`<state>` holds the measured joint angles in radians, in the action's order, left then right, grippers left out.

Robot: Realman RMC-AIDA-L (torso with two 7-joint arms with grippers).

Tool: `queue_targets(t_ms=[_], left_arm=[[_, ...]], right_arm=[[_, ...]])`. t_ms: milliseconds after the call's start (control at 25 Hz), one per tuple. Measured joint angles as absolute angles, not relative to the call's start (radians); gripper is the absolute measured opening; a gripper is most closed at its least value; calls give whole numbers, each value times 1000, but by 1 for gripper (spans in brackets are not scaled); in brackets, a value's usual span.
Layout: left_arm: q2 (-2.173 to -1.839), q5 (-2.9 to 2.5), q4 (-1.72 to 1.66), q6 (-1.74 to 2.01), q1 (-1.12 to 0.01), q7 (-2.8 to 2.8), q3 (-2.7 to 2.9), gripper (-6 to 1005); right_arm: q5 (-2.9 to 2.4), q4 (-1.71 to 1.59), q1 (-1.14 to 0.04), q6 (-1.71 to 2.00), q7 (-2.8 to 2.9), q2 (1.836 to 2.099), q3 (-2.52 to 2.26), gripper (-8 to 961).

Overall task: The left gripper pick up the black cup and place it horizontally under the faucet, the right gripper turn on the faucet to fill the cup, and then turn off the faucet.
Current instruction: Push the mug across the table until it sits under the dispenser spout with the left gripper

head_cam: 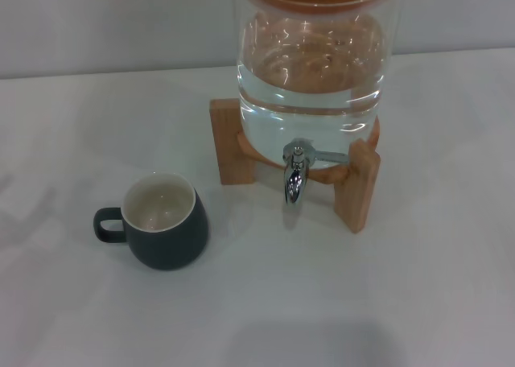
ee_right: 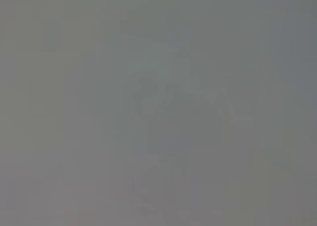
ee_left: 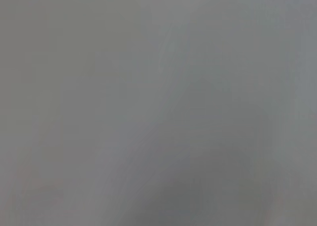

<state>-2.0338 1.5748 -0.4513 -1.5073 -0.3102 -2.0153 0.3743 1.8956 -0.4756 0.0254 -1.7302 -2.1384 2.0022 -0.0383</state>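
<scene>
The black cup stands upright on the white table, left of centre in the head view, its cream inside empty and its loop handle pointing left. The faucet is a small chrome tap with its spout pointing down, fitted to the front of a clear glass dispenser holding water. The cup stands to the left of the spout and nearer to me, not under it. Neither gripper shows in the head view. Both wrist views show only plain grey surface.
The dispenser rests on a wooden cross stand with one leg to the right of the faucet and another to the left of it. The table has a smooth white top. A grey wall runs behind.
</scene>
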Motion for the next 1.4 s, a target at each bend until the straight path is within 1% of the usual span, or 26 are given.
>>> queue_targets(t_ms=[160, 240, 320, 440, 680, 920, 1200, 1400], left_arm=[[-2037, 1488, -454, -1545, -311, -2015, 374, 881], [-2064, 1447, -484, -1558, -284, -2014, 374, 879], [-2078, 1436, -503, -1564, -254, -2016, 374, 877], [-2080, 1429, -506, -1589, -214, -2021, 374, 873], [-2081, 1386, -499, -1576, -171, -2050, 374, 866], [-2082, 1358, -430, -1508, -191, -2122, 374, 859], [-2082, 1307, -381, -1430, -247, -2156, 374, 851], [-2083, 1279, -359, -1385, -283, -2170, 375, 846]], right_arm=[[1896, -477, 19, -1712, -2138, 1997, -38, 829], [1896, -479, 13, -1703, -2134, 1991, -38, 829], [1896, -482, 5, -1694, -2131, 1983, -38, 829], [1896, -489, -8, -1671, -2127, 1976, -38, 829], [1889, -521, -32, -1625, -2111, 1975, -45, 829], [1886, -529, -48, -1614, -2109, 1976, -49, 829], [1884, -533, -48, -1618, -2104, 1980, -49, 829], [1884, -562, -42, -1620, -2094, 1994, -45, 829]])
